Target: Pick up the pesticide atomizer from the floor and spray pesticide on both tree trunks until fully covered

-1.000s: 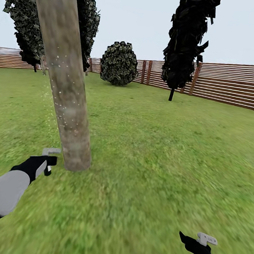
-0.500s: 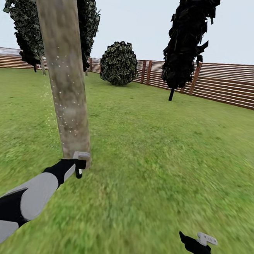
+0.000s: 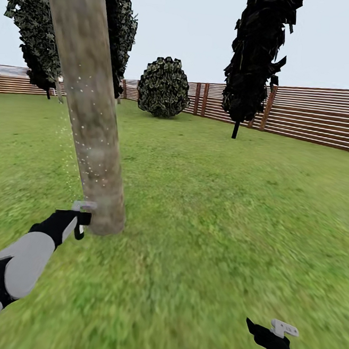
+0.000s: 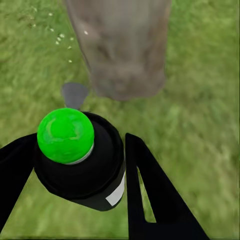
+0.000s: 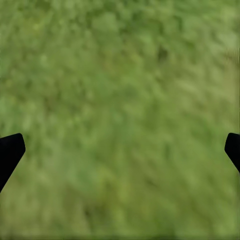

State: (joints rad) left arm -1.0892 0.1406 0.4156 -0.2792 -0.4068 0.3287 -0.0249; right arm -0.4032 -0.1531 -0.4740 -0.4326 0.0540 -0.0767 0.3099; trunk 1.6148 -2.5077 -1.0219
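Grass lawn [image 3: 219, 211] runs to a slatted fence [image 3: 318, 119]. Left gripper [image 4: 80, 165] is clamped on the pesticide atomizer [image 4: 77, 155], green cap showing, aimed at the base of the near-upright tree trunk [image 3: 90, 107] just ahead and right. Right gripper [image 3: 282, 330] hangs spread and empty, farther off.

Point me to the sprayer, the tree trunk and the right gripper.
sprayer [image 4: 65, 135]: left wrist view, on its green top button.
tree trunk [image 3: 92, 118]: head view, mid-height on the speckled bark.
right gripper [image 3: 283, 328]: head view, between its fingertips, low over grass.
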